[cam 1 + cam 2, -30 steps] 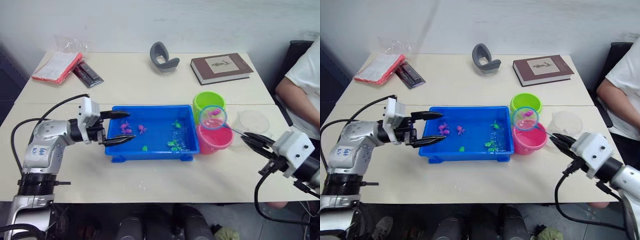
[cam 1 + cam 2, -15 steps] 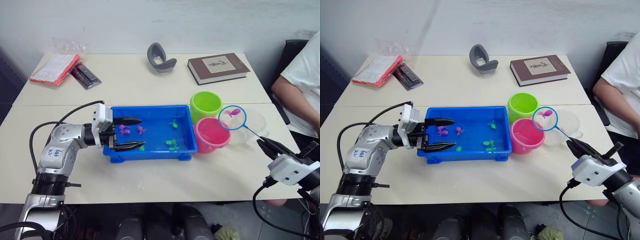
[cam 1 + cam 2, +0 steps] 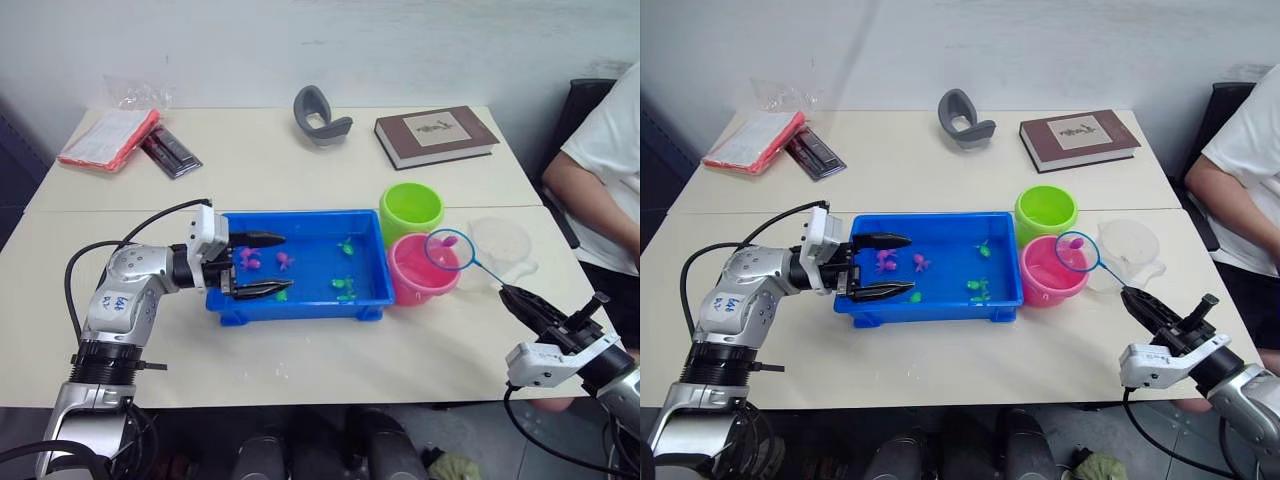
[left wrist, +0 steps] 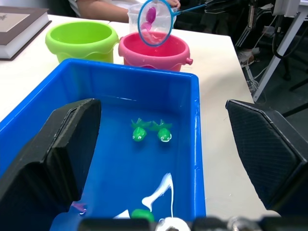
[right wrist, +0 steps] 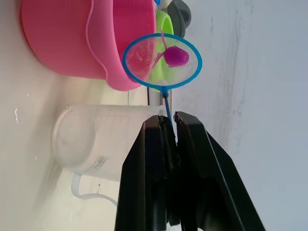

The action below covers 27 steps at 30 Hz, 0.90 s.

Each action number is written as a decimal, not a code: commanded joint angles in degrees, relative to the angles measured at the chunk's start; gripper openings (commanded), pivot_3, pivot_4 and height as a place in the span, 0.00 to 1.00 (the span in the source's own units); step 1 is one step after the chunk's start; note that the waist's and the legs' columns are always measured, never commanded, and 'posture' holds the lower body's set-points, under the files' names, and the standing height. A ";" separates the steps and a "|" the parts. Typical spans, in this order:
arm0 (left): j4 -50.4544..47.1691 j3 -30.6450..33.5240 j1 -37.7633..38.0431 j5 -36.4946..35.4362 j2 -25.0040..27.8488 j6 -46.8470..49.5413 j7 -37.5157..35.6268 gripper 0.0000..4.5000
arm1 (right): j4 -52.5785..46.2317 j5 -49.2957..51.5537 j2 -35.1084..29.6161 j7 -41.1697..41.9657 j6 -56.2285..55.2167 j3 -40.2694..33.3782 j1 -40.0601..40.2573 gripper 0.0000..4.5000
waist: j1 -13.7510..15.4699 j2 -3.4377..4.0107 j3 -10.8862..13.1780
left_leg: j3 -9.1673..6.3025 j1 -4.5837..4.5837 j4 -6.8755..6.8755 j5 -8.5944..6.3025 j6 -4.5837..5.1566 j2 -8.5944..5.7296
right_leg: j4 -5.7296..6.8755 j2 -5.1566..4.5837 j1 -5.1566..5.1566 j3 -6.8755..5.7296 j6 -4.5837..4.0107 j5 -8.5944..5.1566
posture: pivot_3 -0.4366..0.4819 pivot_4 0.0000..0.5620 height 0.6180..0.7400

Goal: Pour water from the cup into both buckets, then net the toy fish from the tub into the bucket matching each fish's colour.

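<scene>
While the right tool [image 3: 515, 300] pinches the net's [image 3: 447, 250] thin handle at lower right, a pink fish [image 5: 175, 56] rides in the hoop beside the pink bucket [image 3: 420, 268] at centre right; tilting early could drop it on the desk [image 3: 300, 350]. Left tool [image 3: 252, 265] is spread over the tub [image 3: 300, 300].

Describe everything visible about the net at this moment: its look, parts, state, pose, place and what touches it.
The net is a small round hoop with a blue rim, fine pale mesh and a thin straight handle. The right gripper is shut on the handle's end, and the handle slopes up from it to the hoop. The hoop hangs over the edge of the pink bucket on the clear cup's side. One pink fish lies in the mesh.
</scene>
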 commanded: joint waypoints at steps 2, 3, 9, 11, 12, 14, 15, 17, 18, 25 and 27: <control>-0.29 0.98 -1.18 -0.12 -0.26 -1.40 -0.16 0.99 | -0.54 -3.43 -0.84 -5.23 -1.10 0.20 -0.57 0.00 | 0.00 0.00 0.00 | 0.00 0.00 0.00 0.00 0.00 0.00 | 0.00 0.01 0.00 0.01 0.00 0.00 | 0.48 0.27 1.00; -0.19 0.93 -1.19 -0.10 -0.26 -1.52 -0.29 0.99 | -1.17 -3.81 -0.67 -5.92 -0.74 0.26 -1.22 0.00 | -0.01 0.00 0.00 | 0.00 0.00 0.00 0.01 -0.01 0.00 | 0.01 0.01 0.00 0.02 0.00 0.00 | 0.48 0.27 1.00; -0.67 1.08 -0.77 -0.21 -0.22 -1.40 -0.06 0.99 | -0.76 -4.07 -1.63 -6.54 0.75 1.67 -1.36 0.00 | -0.04 0.00 0.00 | 0.03 0.02 0.00 0.03 -0.02 0.01 | 0.03 0.03 0.00 0.05 -0.01 0.00 | 0.48 0.27 1.00; -0.75 1.19 -0.59 -0.13 -0.03 -1.55 -0.08 0.99 | -1.00 -4.17 -2.22 -6.46 0.97 1.91 -1.59 0.00 | -0.01 0.00 0.00 | 0.03 0.01 0.01 0.03 -0.01 0.00 | 0.03 0.02 0.00 0.05 0.00 0.00 | 0.48 0.27 1.00; -0.79 1.24 -0.51 -0.10 0.06 -1.61 -0.11 0.99 | -1.03 -3.95 -2.41 -6.38 1.06 2.09 -1.72 0.00 | 0.00 0.00 0.00 | 0.03 0.01 0.02 0.04 0.01 -0.01 | 0.03 0.01 0.00 0.06 0.00 0.00 | 0.48 0.27 1.00; -1.19 1.59 -0.13 -0.35 0.27 -1.55 -0.12 0.99 | -1.18 -0.80 -2.44 -5.26 1.31 2.79 -2.14 0.00 | -0.03 0.00 0.00 | 0.03 0.02 0.02 0.04 0.01 -0.01 | 0.03 0.01 0.00 0.07 0.00 0.00 | 0.48 0.27 1.00; -1.42 2.02 0.15 -0.53 0.52 -1.57 -0.05 0.99 | -1.67 4.47 -1.90 -3.34 2.74 3.50 -2.62 0.00 | -0.04 0.00 0.00 | 0.03 0.02 0.02 0.04 0.01 0.00 | 0.03 0.02 0.00 0.07 0.00 0.00 | 0.48 0.27 1.00; -1.64 2.76 0.59 -0.77 0.99 -1.68 -0.09 0.99 | -2.80 12.67 -1.56 -0.22 4.89 4.63 -3.39 0.00 | -0.10 0.00 0.00 | 0.02 0.02 0.02 0.04 0.01 0.02 | 0.04 0.03 0.00 0.06 0.00 0.00 | 0.48 0.27 1.00; -1.38 4.13 0.95 -1.29 1.66 -1.86 -0.18 0.99 | -4.79 20.37 -2.27 3.61 8.07 6.16 -4.20 0.00 | -0.15 0.00 0.00 | 0.02 0.03 0.01 0.05 0.01 0.02 | 0.05 0.04 0.00 0.07 0.00 0.00 | 0.48 0.27 1.00; 3.16 12.54 2.91 -4.56 8.24 -0.03 -2.94 0.99 | -16.93 56.38 -7.58 21.72 35.93 12.99 -14.35 0.00 | -1.26 0.00 0.00 | -0.05 0.07 0.03 0.05 0.03 0.09 | 0.11 -0.01 0.01 0.02 -0.02 0.00 | 0.48 0.27 1.00; 5.89 14.37 4.65 -3.55 11.87 -1.18 -4.96 0.99 | -19.86 65.16 -10.14 26.17 46.90 16.27 -19.20 0.00 | -1.57 0.00 0.00 | -0.04 0.07 0.05 0.06 0.05 0.10 | 0.12 -0.06 0.01 0.02 -0.03 0.00 | 0.48 0.27 1.00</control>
